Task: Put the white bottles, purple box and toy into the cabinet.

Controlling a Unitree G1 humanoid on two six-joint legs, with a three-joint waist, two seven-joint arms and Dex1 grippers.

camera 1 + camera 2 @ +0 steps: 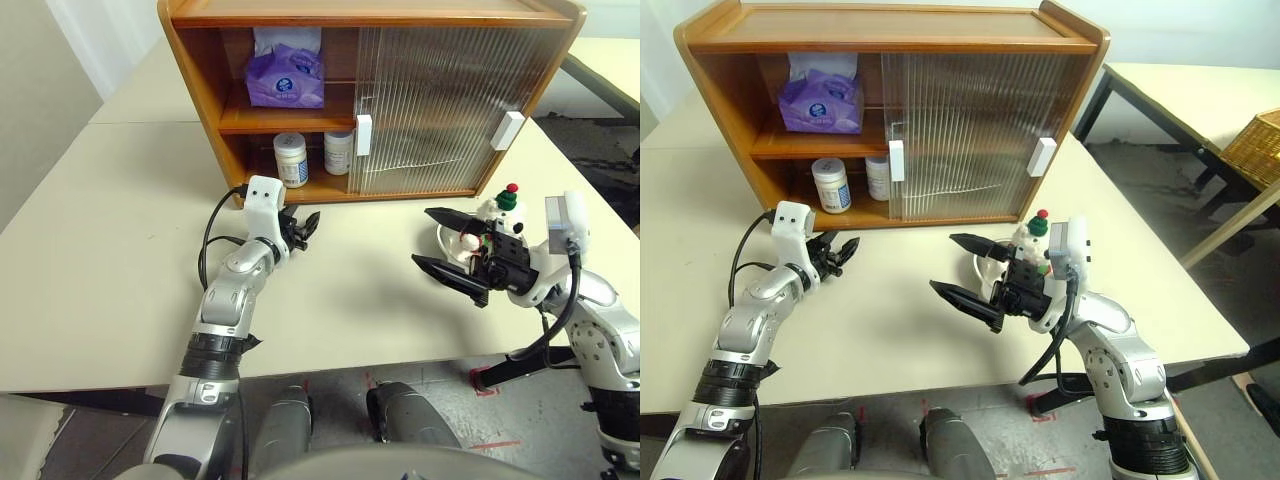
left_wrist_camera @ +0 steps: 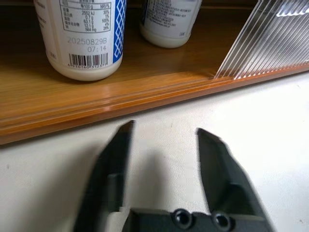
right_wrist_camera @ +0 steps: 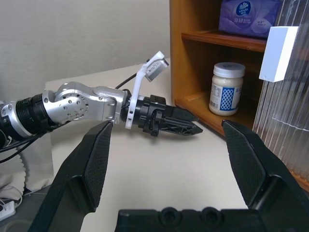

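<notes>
The cabinet (image 1: pixel 370 95) holds the purple box (image 1: pixel 285 76) above 2 white bottles (image 1: pixel 291 159); the toy (image 1: pixel 499 210) sits outside behind the spread, empty right gripper (image 1: pixel 438 243); the left gripper (image 1: pixel 303 227) is parted, empty.

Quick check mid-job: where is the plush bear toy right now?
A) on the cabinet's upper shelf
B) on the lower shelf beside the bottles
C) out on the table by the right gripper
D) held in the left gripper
C: the toy sits on the table behind the open right gripper, outside the cabinet.
</notes>
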